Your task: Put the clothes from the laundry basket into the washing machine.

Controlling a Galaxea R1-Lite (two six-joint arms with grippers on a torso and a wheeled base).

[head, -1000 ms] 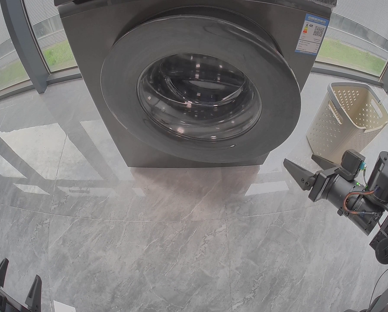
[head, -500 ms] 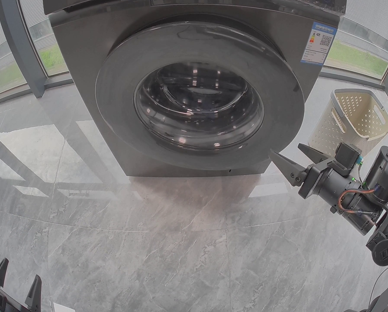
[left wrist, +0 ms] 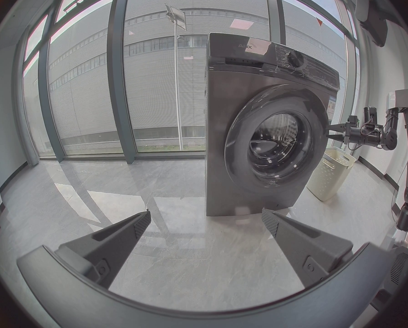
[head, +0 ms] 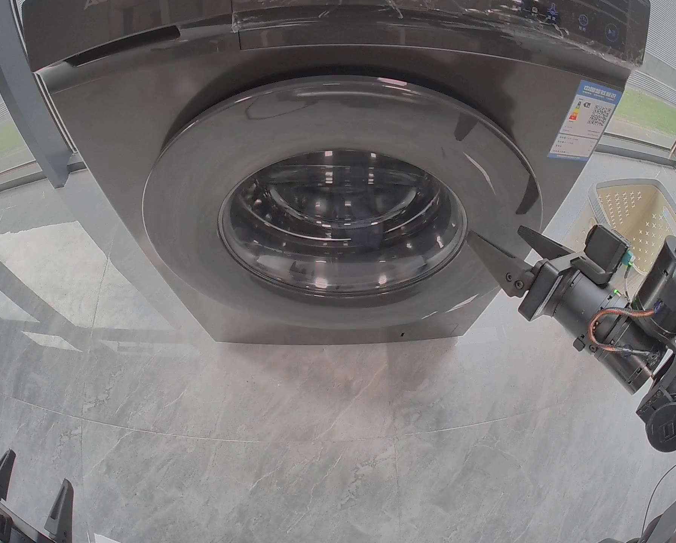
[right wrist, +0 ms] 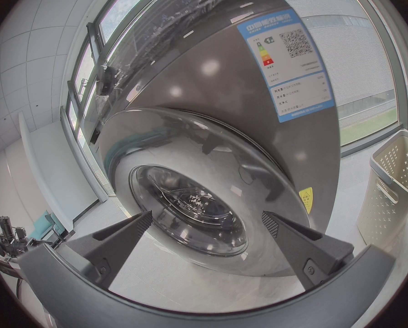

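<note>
Hovering wide open by the shut door [head: 338,213] of the washing machine [head: 164,99], the right gripper [head: 498,235] holds nothing; the left gripper [head: 36,470] gapes too. Nothing from the laundry basket [head: 639,209] seems loaded.

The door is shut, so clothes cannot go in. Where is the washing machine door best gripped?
Probably the door by its right rim, coming from the robot's right: it stands proud of a dark recess, leaving an edge to hook. No handle shows. The open right gripper sits beside that edge.
</note>
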